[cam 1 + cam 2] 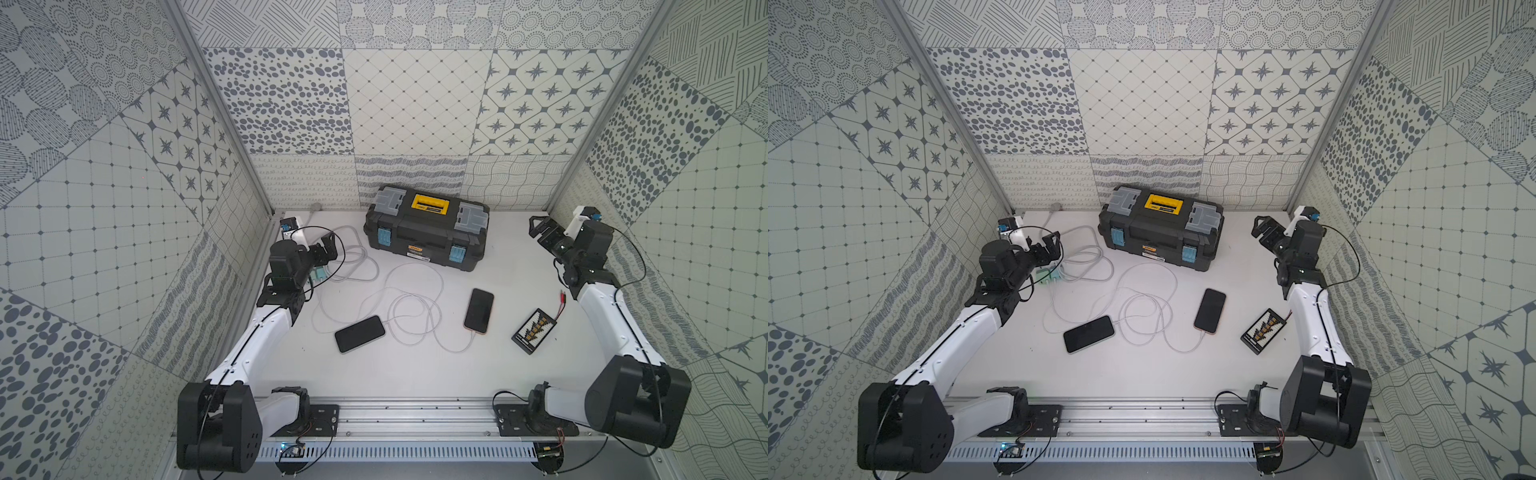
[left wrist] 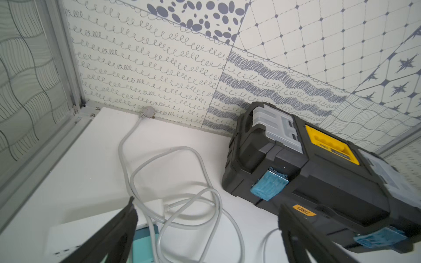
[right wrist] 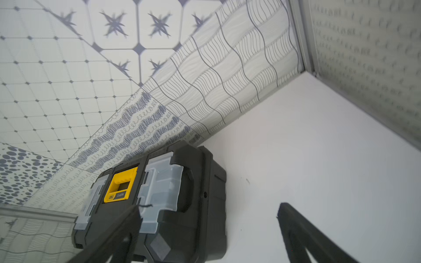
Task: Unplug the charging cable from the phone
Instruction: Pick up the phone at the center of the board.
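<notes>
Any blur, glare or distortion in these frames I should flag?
In both top views: even, soft light, no strong glare on the phone by the right arm, wall posts splayed outward by the wide lens. Left wrist view: toolbox sharp, fingers dark and featureless. Right wrist view: walls soft, toolbox sharper.

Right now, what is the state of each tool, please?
Left tool: open, holding nothing.
Right tool: open, holding nothing.

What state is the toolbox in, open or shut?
Shut. The toolbox has its lid flat on the body in both top views, and a blue latch lies flat against the front.
</notes>
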Robot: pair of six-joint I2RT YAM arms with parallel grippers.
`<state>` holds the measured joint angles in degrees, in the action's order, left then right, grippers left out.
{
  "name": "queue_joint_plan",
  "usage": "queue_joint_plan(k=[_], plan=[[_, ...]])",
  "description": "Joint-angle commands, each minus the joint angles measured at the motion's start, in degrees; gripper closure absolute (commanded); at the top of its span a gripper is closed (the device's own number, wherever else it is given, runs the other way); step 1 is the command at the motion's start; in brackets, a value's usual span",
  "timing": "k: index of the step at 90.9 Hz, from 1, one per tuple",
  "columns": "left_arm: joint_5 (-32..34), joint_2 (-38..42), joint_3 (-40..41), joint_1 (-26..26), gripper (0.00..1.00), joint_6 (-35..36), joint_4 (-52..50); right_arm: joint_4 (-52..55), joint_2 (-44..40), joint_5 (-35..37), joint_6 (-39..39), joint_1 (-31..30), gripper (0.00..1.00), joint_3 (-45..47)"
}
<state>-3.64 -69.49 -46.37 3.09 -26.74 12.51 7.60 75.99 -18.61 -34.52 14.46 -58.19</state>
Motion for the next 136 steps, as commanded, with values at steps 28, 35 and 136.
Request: queue_joint_plan(k=[28,35,136], plan=[[-9.66,2.91,-3.38,-4.52,0.01,-13.96,-20.47,22.54,-10.85,5.34,3.61,-4.65,0.03,0.07],[-14.36,2.35,-2.08,-4.22,0.01,-16.93,-17.83,22.7,-11.37,2.13,3.89,-4.68,0.03,0.19],[-0.95,-11.05,-14.08,-28.73,0.13,-4.42,-46.95,55.57,4.78,27.78,-5.31,-31.28,0.03,-7.76]])
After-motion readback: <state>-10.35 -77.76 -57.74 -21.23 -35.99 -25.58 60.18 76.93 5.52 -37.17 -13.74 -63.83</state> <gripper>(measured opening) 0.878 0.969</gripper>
